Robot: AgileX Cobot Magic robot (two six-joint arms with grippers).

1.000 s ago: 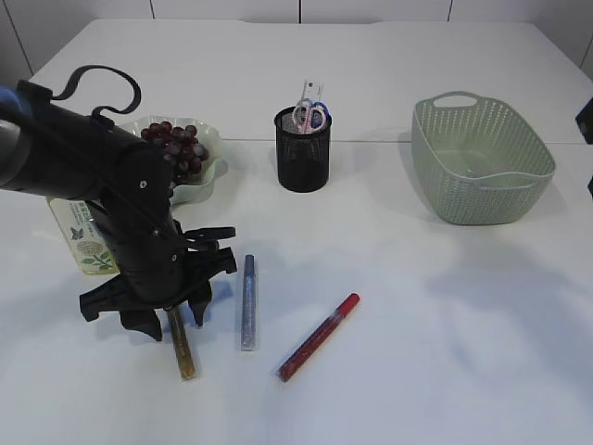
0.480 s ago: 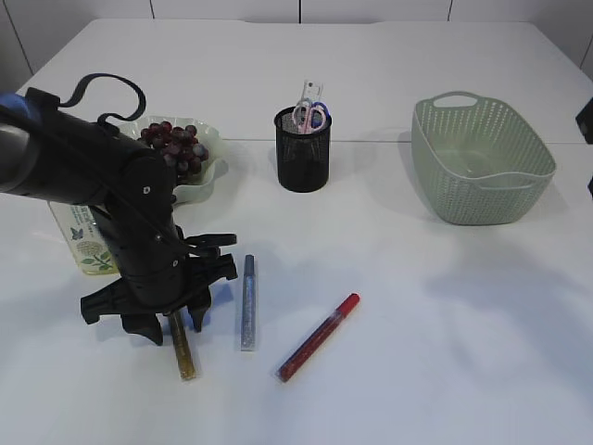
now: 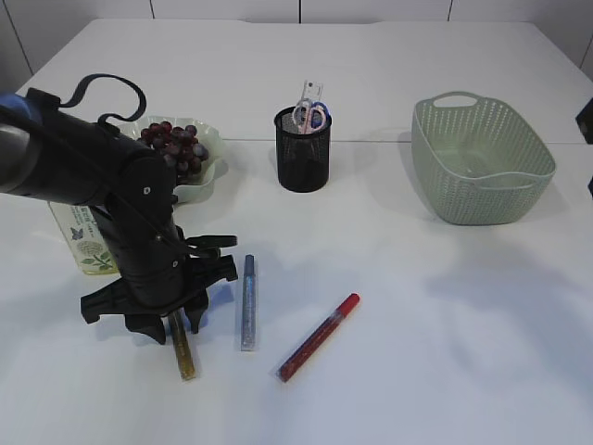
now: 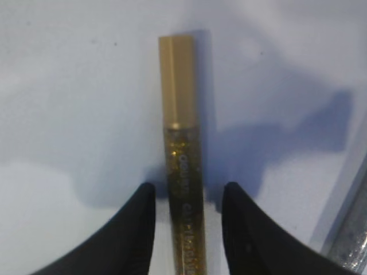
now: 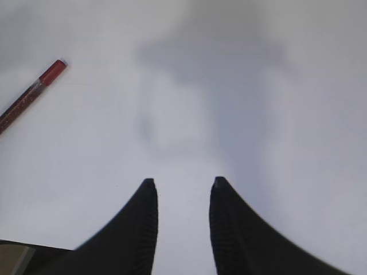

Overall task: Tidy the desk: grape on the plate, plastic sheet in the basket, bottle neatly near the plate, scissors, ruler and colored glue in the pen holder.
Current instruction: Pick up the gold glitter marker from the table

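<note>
On the table (image 3: 389,306) we find 3 glue sticks lying near the front. The leftmost glue stick (image 3: 182,349) lies partly under the left gripper (image 3: 172,324), between its fingers in the left wrist view. Just right of it lies the middle glue stick (image 3: 248,302), and right of that, apart, the rightmost glue stick (image 3: 320,336), tilted. Behind the left arm stands the bottle (image 3: 82,239), and behind that the plate (image 3: 206,167) with the grapes (image 3: 176,146) on it. Right of the plate stands the pen holder (image 3: 303,150) with the scissors (image 3: 312,113) in it. The basket (image 3: 482,159) sits far right.
</note>
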